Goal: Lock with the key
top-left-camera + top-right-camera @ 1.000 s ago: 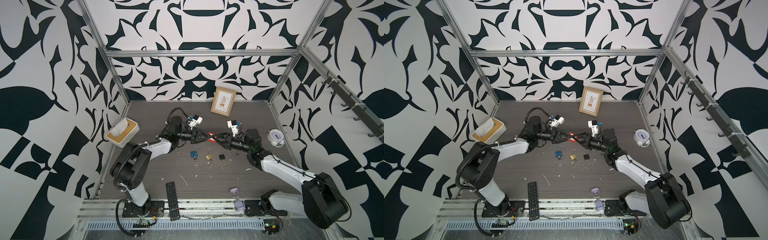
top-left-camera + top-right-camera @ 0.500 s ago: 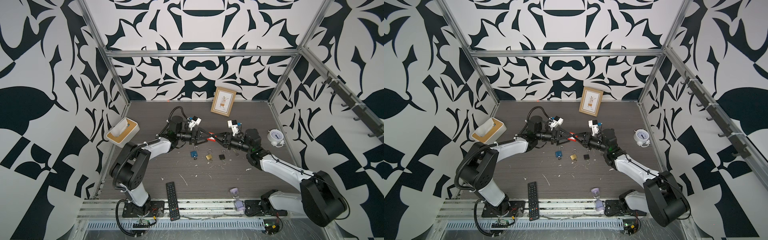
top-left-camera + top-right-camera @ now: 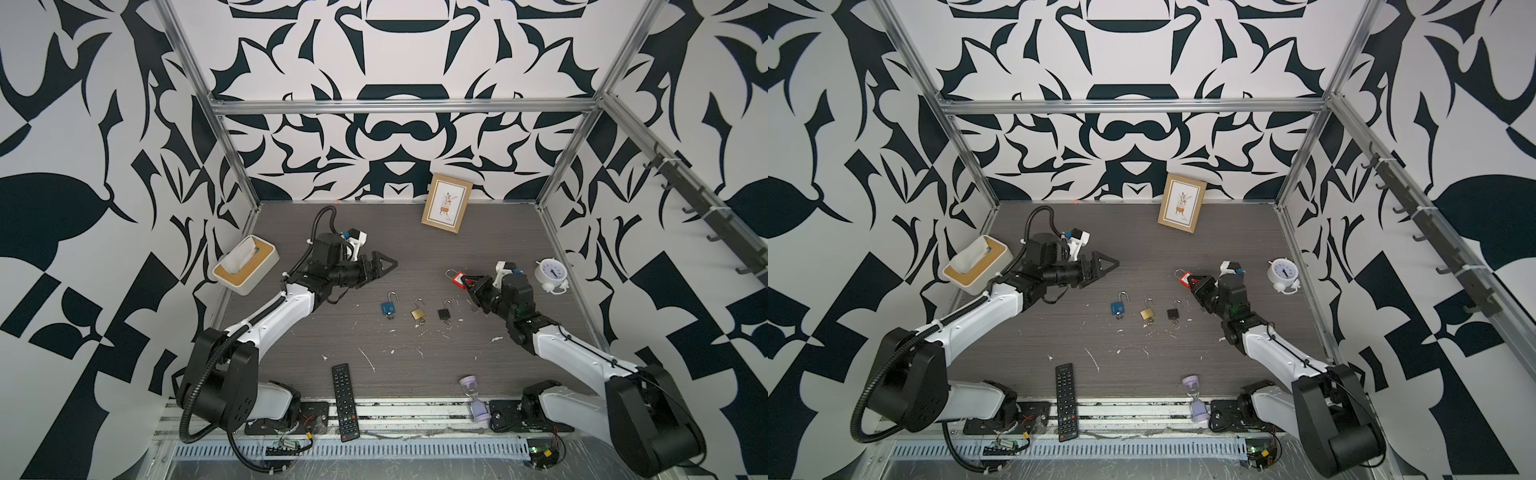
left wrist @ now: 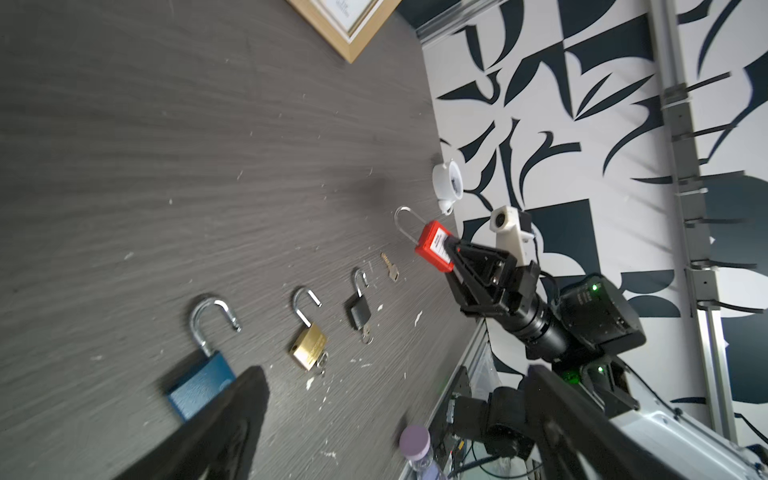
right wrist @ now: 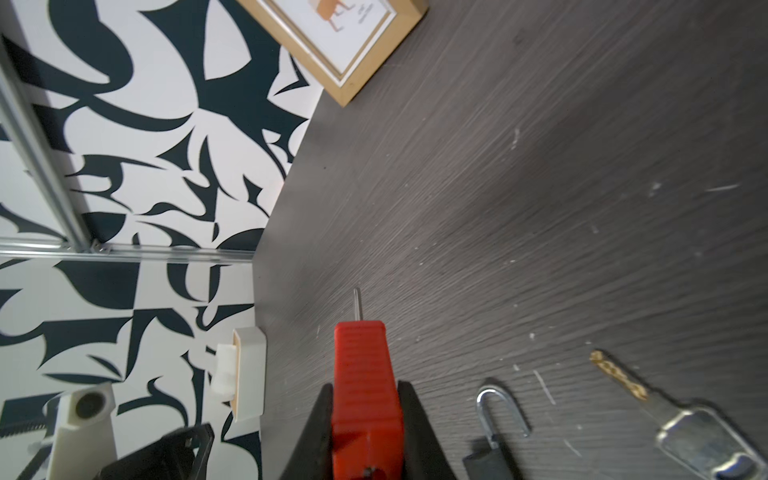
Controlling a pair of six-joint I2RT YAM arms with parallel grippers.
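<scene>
Dark wood-grain covers the table (image 3: 374, 232), flecked with white scraps, inside walls of loud black-and-white pattern. Over on the right, the right claw (image 3: 467, 284) is clamped on the body of a red padlock (image 3: 456, 279) and holds it up off the table, its steel loop pointing away from the arm. A loose key (image 4: 390, 268) lies flat on the table just beside that claw, touching nothing. Toward the left, the left claw (image 3: 388, 263) hangs above the table with its fingers (image 4: 232, 415) spread wide and nothing between them, well apart from the red padlock. Between the two arms sits a row of three padlocks, loops swung open: a blue padlock (image 3: 387, 307), a brass padlock (image 3: 417, 313) and a black padlock (image 3: 444, 313). A picture frame (image 3: 446, 208) leans against the back wall and a white clock (image 3: 550, 274) stands near the right arm.
</scene>
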